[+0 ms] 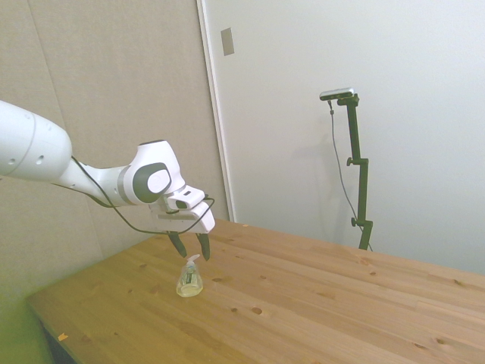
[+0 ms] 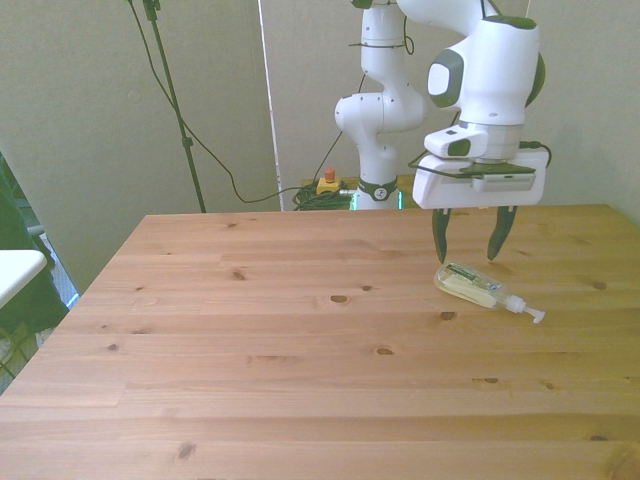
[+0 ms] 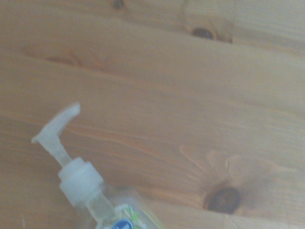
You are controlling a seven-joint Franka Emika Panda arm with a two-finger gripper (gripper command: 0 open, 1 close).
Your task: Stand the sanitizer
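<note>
The sanitizer (image 2: 470, 286) lies on its side on the wooden table (image 2: 300, 340), toward the front view's right. It is a small clear bottle of pale yellowish liquid, and its white pump nozzle (image 2: 527, 310) points toward the near right. In the side view the sanitizer (image 1: 189, 281) lies near the table's left end. My gripper (image 2: 470, 239) hangs open just above and slightly behind the bottle, touching nothing. The gripper (image 1: 191, 247) shows both dark fingers spread in the side view. The wrist view catches the sanitizer (image 3: 102, 205) from close by, with its nozzle and collar.
Dark knots dot the table planks. A white object (image 2: 15, 270) juts in at the front view's left edge, off the table. Cables and a red button box (image 2: 327, 183) lie by the arm's base behind the table.
</note>
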